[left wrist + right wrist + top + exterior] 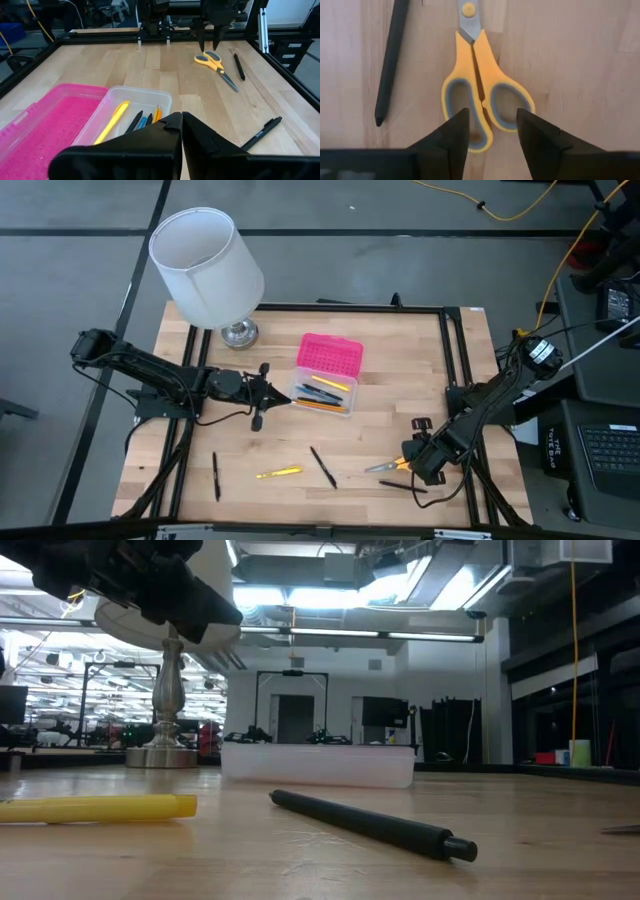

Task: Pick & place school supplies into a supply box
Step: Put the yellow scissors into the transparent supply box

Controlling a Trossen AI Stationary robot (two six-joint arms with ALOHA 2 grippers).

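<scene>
At lower right, the right gripper (490, 131) is held with fingers spread over the scissors (482, 85) handles for grasping; the left gripper (181, 131), fingers shut and empty, waits beside the box (327, 376).

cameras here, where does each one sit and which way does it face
High: overhead, facing down on table, both arms.
Low: tabletop height, facing supply box; arm overhead.
Left wrist: behind shut left gripper, facing box, scissors.
Right wrist: above scissors, open right gripper straddling handles.
Shared: both wrist views show scissors.
</scene>
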